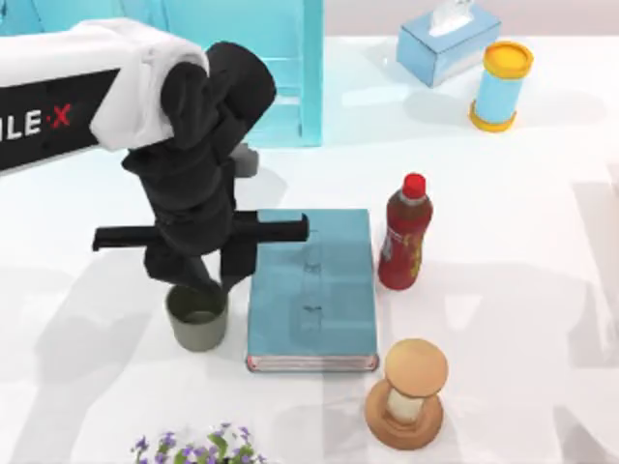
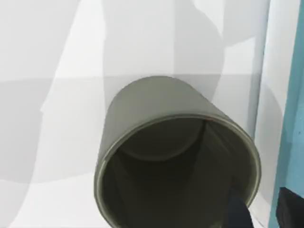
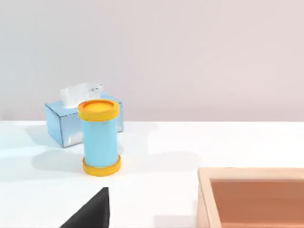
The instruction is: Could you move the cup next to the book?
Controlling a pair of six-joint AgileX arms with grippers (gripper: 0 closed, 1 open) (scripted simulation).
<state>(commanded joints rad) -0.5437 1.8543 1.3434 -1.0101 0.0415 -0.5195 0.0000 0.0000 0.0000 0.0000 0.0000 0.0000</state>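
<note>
The small grey-olive cup (image 1: 197,319) stands upright on the table, just left of the teal-blue book (image 1: 311,290), which lies flat at the middle. My left gripper (image 1: 221,282) hangs right over the cup's rim on the side toward the book. In the left wrist view the cup (image 2: 166,142) shows its hollow inside, with one dark fingertip (image 2: 237,213) at the wall and the other fingertip outside it by the book's edge (image 2: 289,142). A gap shows between wall and outer finger, so the gripper is open. A dark part of my right gripper (image 3: 90,213) shows, parked off to the side.
A red bottle (image 1: 404,234) stands right of the book, a wooden hourglass-like stand (image 1: 411,391) at its front right corner. A tissue box (image 1: 447,41) and a light-blue cylinder with yellow ends (image 1: 500,85) sit back right. Flowers (image 1: 198,447) are at the front, a teal frame (image 1: 290,77) behind.
</note>
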